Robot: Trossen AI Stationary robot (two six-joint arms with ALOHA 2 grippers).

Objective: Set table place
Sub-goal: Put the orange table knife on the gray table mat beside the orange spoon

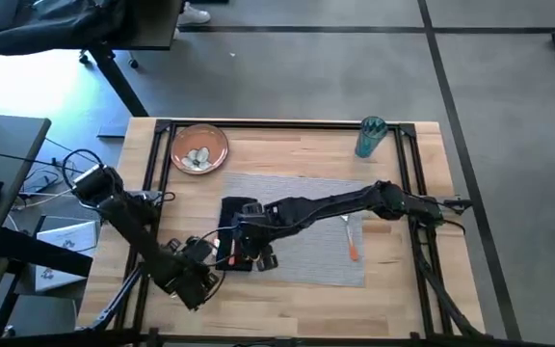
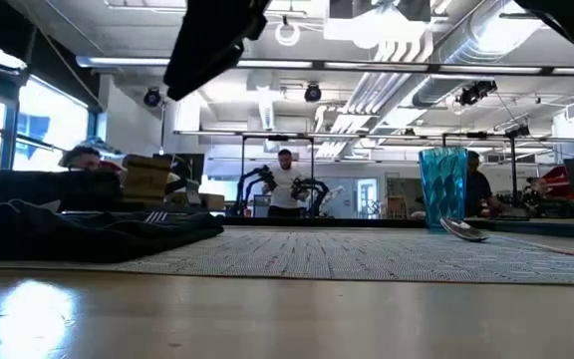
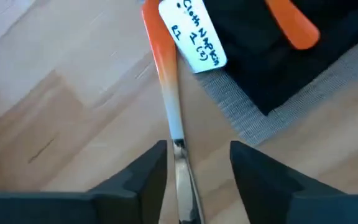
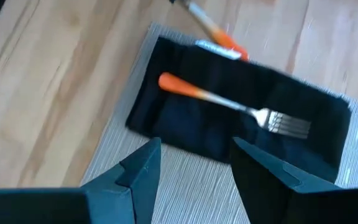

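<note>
High view showed the grey placemat (image 1: 302,226) lying across the middle of the table (image 1: 393,299), with the black napkin (image 1: 235,214) at its left end, largely covered by the right arm. On the napkin lay an orange-handled fork (image 4: 229,104), plain in the right wrist view, its tines pointing away from the orange end. A second orange-handled piece of cutlery (image 3: 169,93) lay beside the napkin, its handle on the bare wood and its metal end running out of sight between the fingers of the left gripper (image 3: 194,177); what kind of utensil it was I could not make out. A white handwritten tag (image 3: 193,32) on the napkin's edge overlapped that handle. The left gripper's fingers stood spread on either side of the shaft, and I could not tell whether they touched it. The right gripper (image 4: 194,168) hung over the placemat just beside the napkin, fingers apart and holding nothing.

Farther right on the placemat lay a spoon (image 1: 352,239) with an orange handle. The orange-brown plate (image 1: 198,148) sat off the placemat at the far left corner, something pale on it that I could not identify. The teal cup (image 1: 370,136) stood upright near the far right corner.
</note>
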